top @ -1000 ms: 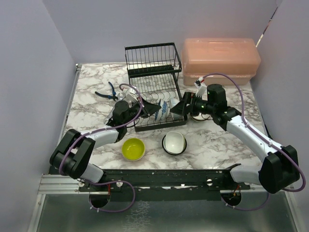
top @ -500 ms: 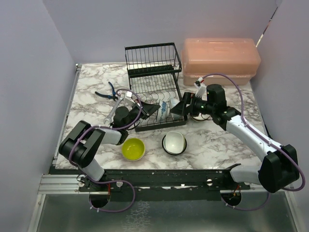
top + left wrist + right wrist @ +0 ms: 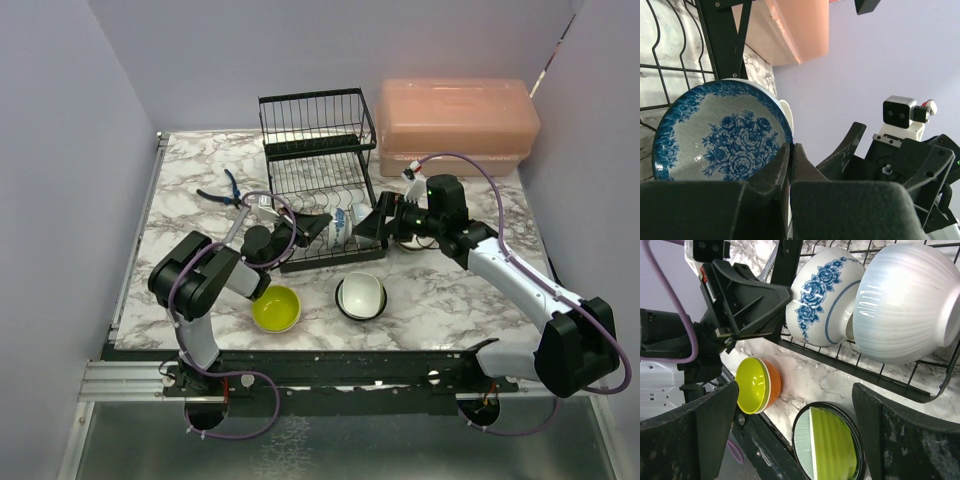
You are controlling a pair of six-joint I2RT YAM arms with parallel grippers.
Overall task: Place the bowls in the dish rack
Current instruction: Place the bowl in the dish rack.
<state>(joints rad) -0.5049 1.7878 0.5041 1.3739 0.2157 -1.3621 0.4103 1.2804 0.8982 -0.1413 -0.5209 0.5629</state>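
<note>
The black wire dish rack (image 3: 318, 175) stands at the table's back centre. A blue-patterned bowl (image 3: 338, 232) stands on edge in its lower tier, and it also shows in the left wrist view (image 3: 720, 132) and the right wrist view (image 3: 820, 295). My left gripper (image 3: 308, 228) is shut, its tips (image 3: 789, 146) at that bowl's rim. A white ribbed bowl (image 3: 905, 300) sits beside it in the rack. My right gripper (image 3: 376, 226) is open and empty (image 3: 795, 425) just right of the rack's front. A yellow-green bowl (image 3: 276, 308) nested in an orange one (image 3: 771, 382) and a dark-outside bowl (image 3: 361, 296) sit on the table in front.
A pink translucent lidded box (image 3: 455, 125) stands at the back right, close to the rack. Blue-handled pliers (image 3: 222, 192) lie left of the rack. Purple walls close in both sides and the back. The two grippers face each other across the rack's front.
My left arm's elbow and rear links have swung in toward the rack, while its gripper stays at the blue-patterned bowl. The right arm has barely moved.
</note>
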